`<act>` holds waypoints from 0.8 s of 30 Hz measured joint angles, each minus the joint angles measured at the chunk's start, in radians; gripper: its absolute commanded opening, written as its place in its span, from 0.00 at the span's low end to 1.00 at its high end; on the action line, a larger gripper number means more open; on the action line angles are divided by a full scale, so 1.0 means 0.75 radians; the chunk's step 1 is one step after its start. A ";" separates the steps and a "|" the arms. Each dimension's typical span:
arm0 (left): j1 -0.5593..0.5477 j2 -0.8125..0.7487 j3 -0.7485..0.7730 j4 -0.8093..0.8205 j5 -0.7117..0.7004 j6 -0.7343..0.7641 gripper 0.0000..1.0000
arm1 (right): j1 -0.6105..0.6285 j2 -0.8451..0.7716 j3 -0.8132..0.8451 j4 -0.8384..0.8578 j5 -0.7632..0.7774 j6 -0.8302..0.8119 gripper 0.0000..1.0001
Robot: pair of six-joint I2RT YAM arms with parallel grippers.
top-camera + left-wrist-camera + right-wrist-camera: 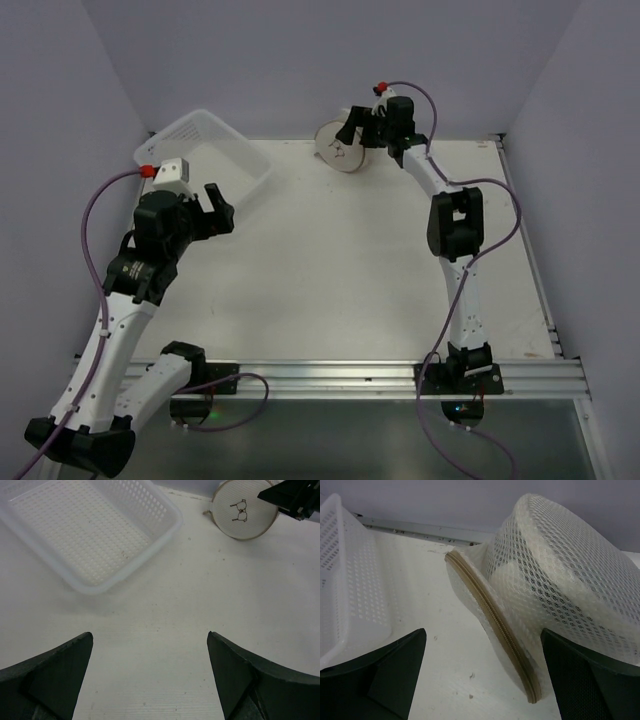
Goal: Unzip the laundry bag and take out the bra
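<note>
Across the white surface [330, 290], at its far-left corner, I see the perforated plastic basket [190, 125]. Right of it, by the far edge, the laundry bag [338, 150] stands on its rim, zip shut. My right pincer [352, 128] gapes wide at the bag, and my left pincer [220, 205] hangs apart near the basket.

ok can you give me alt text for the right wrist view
Close-up of the cream mesh laundry bag, tilted up on its edge on the white table, its tan zip closed where visible, framed low in the picture by the open right gripper. A white perforated plastic tub sits at the left.
</note>
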 measured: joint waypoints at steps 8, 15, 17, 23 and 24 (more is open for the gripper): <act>0.000 -0.003 -0.003 -0.032 0.000 -0.031 1.00 | -0.026 0.127 0.153 -0.010 -0.080 0.109 0.29; 0.000 -0.030 -0.008 -0.038 0.011 -0.054 1.00 | -0.041 0.068 -0.021 0.093 -0.202 0.201 0.00; 0.000 -0.038 -0.013 -0.038 0.017 -0.059 1.00 | -0.038 -0.021 -0.225 0.175 -0.246 0.249 0.00; 0.000 -0.058 -0.032 -0.027 0.046 -0.068 1.00 | 0.034 -0.499 -0.919 0.392 -0.337 0.455 0.00; 0.000 -0.061 -0.038 -0.021 0.055 -0.073 1.00 | 0.064 -0.605 -1.022 0.434 -0.346 0.508 0.00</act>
